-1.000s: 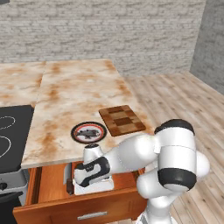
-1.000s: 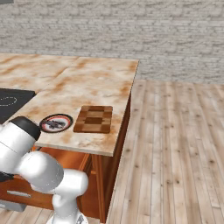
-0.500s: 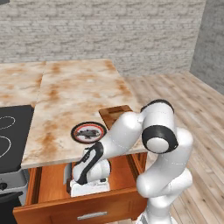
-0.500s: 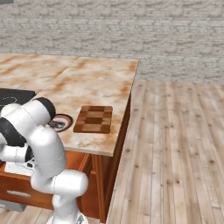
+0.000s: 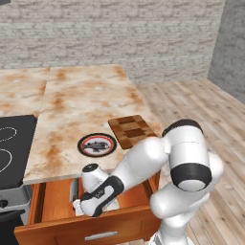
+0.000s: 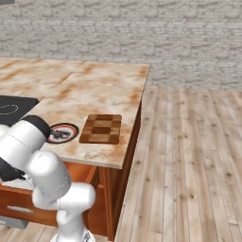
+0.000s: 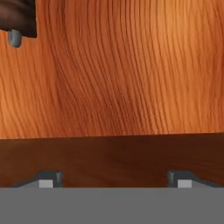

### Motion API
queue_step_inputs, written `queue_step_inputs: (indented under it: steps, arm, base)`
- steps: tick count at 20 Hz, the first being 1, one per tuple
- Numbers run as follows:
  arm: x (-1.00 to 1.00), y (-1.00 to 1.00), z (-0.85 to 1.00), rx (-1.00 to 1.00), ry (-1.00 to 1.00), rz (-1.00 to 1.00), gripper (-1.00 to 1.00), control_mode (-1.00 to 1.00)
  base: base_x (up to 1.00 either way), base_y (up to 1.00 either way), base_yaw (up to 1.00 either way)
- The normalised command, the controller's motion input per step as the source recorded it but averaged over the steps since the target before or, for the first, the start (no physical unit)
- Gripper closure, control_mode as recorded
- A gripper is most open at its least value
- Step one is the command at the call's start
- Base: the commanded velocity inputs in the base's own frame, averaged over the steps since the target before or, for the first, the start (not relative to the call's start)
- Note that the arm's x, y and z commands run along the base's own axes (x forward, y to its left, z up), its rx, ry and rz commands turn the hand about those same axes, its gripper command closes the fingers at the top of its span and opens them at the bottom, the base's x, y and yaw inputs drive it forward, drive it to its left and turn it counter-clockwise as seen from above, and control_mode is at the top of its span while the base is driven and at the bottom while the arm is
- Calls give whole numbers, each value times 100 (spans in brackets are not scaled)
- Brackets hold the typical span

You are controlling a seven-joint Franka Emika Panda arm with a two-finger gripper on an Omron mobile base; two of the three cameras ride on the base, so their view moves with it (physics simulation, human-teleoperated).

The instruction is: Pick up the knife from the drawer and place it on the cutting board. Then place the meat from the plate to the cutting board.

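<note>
The drawer (image 5: 57, 233) stands pulled out under the counter, and my arm reaches down into it. My gripper (image 5: 82, 207) is open and low over the drawer's orange wood floor (image 7: 127, 74), its fingertips (image 7: 48, 179) wide apart with nothing between them. The knife's dark handle end (image 7: 17, 17) lies off to the upper left in the hand view; a grey strip of the knife (image 5: 72, 188) shows left of my hand. On the counter sit the checkered cutting board (image 5: 133, 130) (image 6: 100, 128) and the plate (image 5: 82, 143) (image 6: 71, 128) with the meat (image 5: 97, 145) (image 6: 59, 134) on it.
A black stove top (image 5: 9, 143) (image 6: 12, 106) borders the counter on the left. The drawer's front wall (image 7: 113, 157) is just ahead of my fingertips. Open wooden floor (image 6: 189, 165) lies to the right of the counter.
My arm has folded down and the hand has sunk lower into the drawer, slightly to the left. The plate, meat and board have not moved.
</note>
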Motion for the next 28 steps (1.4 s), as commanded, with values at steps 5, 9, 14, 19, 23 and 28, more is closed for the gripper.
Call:
queue_step_inputs:
  steps: [5,9,14,19,23,28]
  arm:
    - [-18,3,47,-4,-32,0,-100,-100]
    - [0,8,48,0,-15,0,-100,-100]
    - [36,6,15,1,3,6,-100,-100]
    - [37,0,0,1,5,0,-100,-100]
    - [16,29,12,-4,9,0,-100,-100]
    - [1,54,11,-11,4,0,-100,-100]
  base:
    - [0,0,0]
    - [0,0,0]
    - [0,0,0]
    - [0,0,0]
    - [0,0,0]
    - [0,0,0]
